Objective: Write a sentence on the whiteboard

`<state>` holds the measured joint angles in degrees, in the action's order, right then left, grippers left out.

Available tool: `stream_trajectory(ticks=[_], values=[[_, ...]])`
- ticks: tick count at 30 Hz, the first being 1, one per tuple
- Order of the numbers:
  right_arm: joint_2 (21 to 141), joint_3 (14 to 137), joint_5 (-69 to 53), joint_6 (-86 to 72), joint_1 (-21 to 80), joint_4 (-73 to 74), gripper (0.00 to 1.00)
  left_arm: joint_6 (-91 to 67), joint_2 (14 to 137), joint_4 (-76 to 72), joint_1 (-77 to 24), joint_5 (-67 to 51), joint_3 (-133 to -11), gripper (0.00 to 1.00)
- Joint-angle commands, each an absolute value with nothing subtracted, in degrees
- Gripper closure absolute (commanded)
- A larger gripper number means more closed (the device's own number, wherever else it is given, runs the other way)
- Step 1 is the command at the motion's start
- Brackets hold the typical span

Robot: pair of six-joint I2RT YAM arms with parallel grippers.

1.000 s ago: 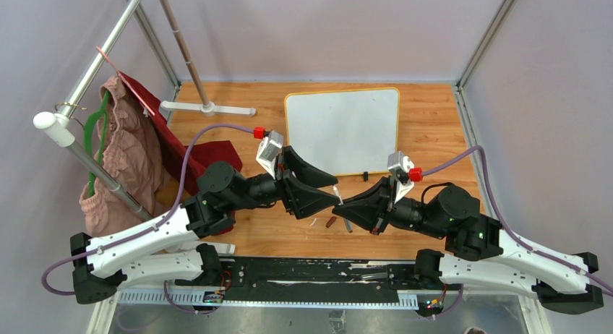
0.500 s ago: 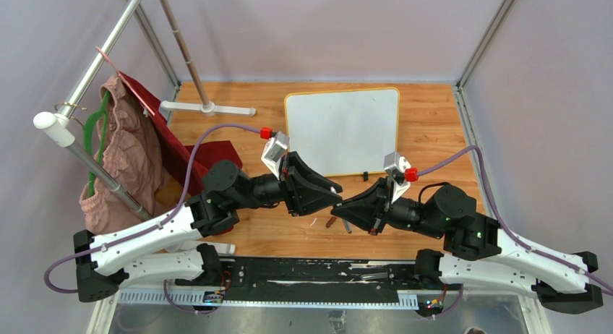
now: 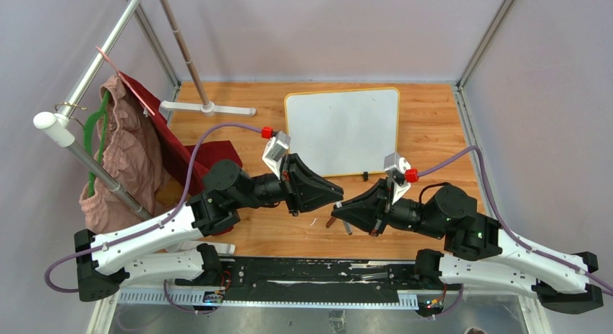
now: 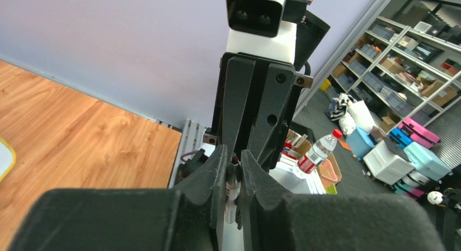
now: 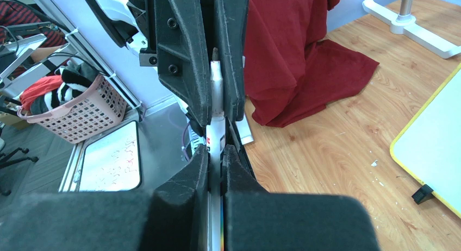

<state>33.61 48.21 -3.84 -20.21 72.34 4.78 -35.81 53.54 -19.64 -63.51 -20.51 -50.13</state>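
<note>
Top external: left fingers (image 3: pixel 329 192) and right fingers (image 3: pixel 354 207) tight on one marker (image 5: pixel 216 99), near whiteboard (image 3: pixel 343 128) front rim.

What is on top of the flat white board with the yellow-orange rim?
Nothing shows on the flat white board with the yellow-orange rim: its visible face is bare, with no writing. The left arm's black gripper covers its near left corner, so that part cannot be checked.

Pale lavender walls (image 3: pixel 325 30) close the cell at 9, 12 and 3 o'clock. A wood-grain counter (image 3: pixel 434 124) fills the middle. At 9 to 10 o'clock a metal clothes rack (image 3: pixel 92 66) carries a pink garment (image 3: pixel 126 153) and dark red cloth (image 3: pixel 173 150). A white stand foot (image 3: pixel 209 108) sits at 11.
</note>
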Motion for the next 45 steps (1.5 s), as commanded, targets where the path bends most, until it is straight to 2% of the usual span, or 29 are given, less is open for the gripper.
stream_trajectory(ticks=[1,2,4,6,10,12,18,22,29,34,35,36,39,40,45], values=[[33.89,49.33,-4.82,-20.02,71.81,5.96,1.0,-36.01,53.28,-21.71,-63.81,-21.95,-51.56,0.69],[34.11,49.65,-4.99,-19.94,71.81,6.35,1.0,-36.03,53.12,-21.71,-63.81,-21.9,-51.37,0.6],[34.44,50.27,-5.15,-19.78,71.76,7.06,1.0,-36.14,52.9,-21.71,-63.81,-22.01,-50.93,0.54],[34.69,50.8,-5.18,-19.59,71.81,7.7,1.0,-36.21,52.82,-21.71,-63.81,-22.7,-50.72,0.55],[35.47,52.65,-5.18,-18.64,71.81,10.27,1.0,-36.21,52.64,-21.71,-63.86,-23.93,-50.63,0.65],[35.59,53.31,-5.18,-18.26,71.81,11.22,1.0,-36.11,52.47,-21.67,-63.81,-24.2,-50.46,0.68],[35.94,55.33,-5.33,-17.38,71.81,13.51,1.0,-35.25,52.22,-19.81,-63.81,-24.54,-50.47,0.63],[35.95,55.7,-5.4,-17.19,71.81,13.88,1.0,-35.31,52.08,-19.69,-63.81,-25.0,-50.27,0.64],[36.64,55.83,-6.17,-17.15,71.81,13.89,1.0,-35.12,52.37,-19.69,-63.81,-25.55,-50.69,0.76],[37.01,56.39,-6.37,-17.13,71.81,14.38,1.0,-35.03,52.21,-19.7,-63.81,-24.73,-50.63,1.0],[37.08,56.55,-6.41,-17.15,71.81,14.41,1.0,-34.93,51.99,-19.76,-63.81,-24.04,-50.58,1.0],[37.09,56.68,-6.31,-17.14,71.81,14.41,0.98,-34.9,51.74,-19.77,-63.86,-22.97,-50.48,1.0],[36.8,56.9,-5.58,-17.37,71.78,13.34,0.65,-34.99,50.42,-19.78,-63.81,-18.78,-50.58,1.0],[36.63,56.95,-5.03,-17.39,71.8,12.49,0.58,-34.98,49.86,-19.78,-63.81,-16.96,-50.62,1.0],[34.82,54.42,-1.15,-18.54,71.81,3.24,0.34,-37.47,46.38,-23.99,-63.81,-6.45,-48.93,1.0]])
